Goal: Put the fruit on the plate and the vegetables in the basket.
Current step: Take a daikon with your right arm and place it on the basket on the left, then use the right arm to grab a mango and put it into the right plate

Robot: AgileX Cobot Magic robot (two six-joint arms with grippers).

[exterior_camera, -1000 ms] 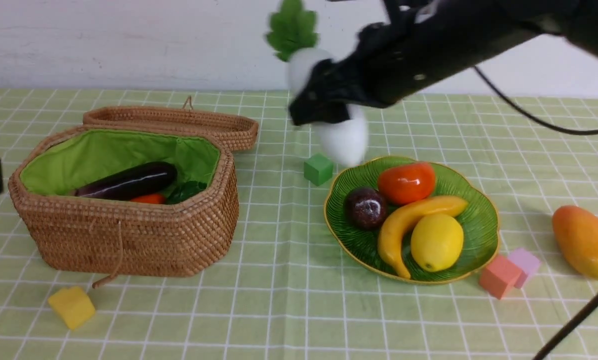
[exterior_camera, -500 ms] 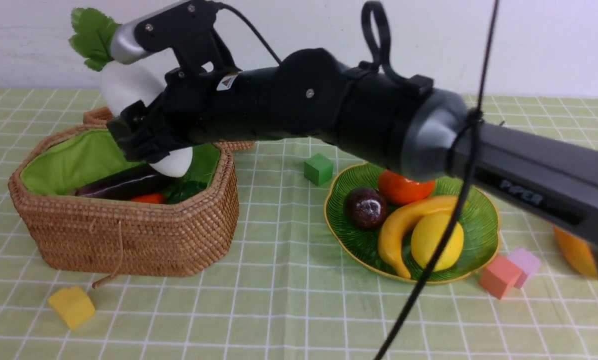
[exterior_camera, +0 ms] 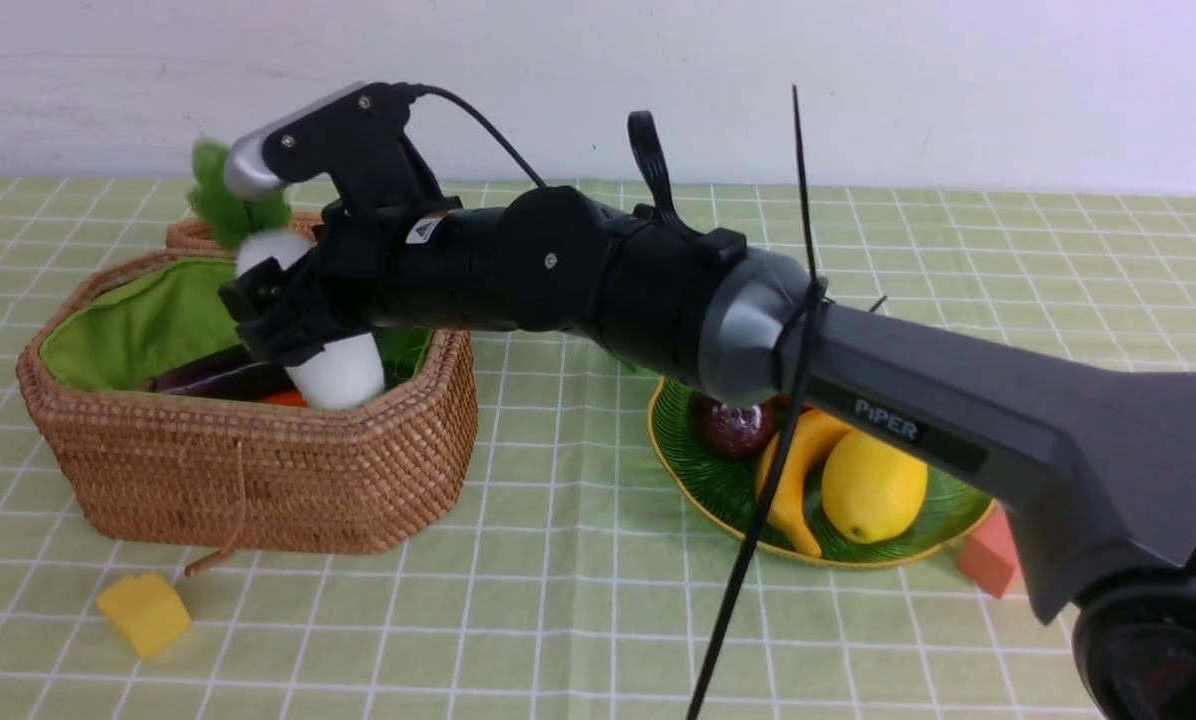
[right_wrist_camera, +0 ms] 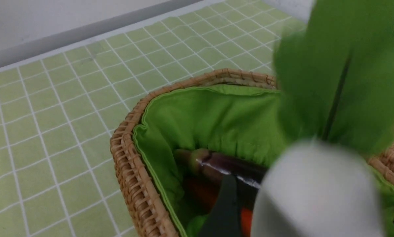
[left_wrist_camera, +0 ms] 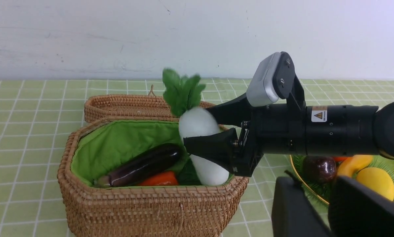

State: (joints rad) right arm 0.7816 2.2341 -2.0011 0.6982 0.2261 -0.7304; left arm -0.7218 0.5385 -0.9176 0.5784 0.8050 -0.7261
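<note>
White radish (exterior_camera: 343, 372) sits between the spread right pincer (exterior_camera: 288, 325), over the eggplant (left_wrist_camera: 141, 164) in the basket (exterior_camera: 258, 480).

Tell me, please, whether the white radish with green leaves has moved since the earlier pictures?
Yes. The white radish went from above the green leaf-shaped plate leftward and down into the brown wicker basket.

The word "PiPER" stands in pale letters on the dark grey link of the right arm (exterior_camera: 958, 440) in the front view. Near that arm's wrist sits a small warning label (left_wrist_camera: 319, 116), a yellow triangle with an exclamation mark; its fine print is too small to read.
</note>
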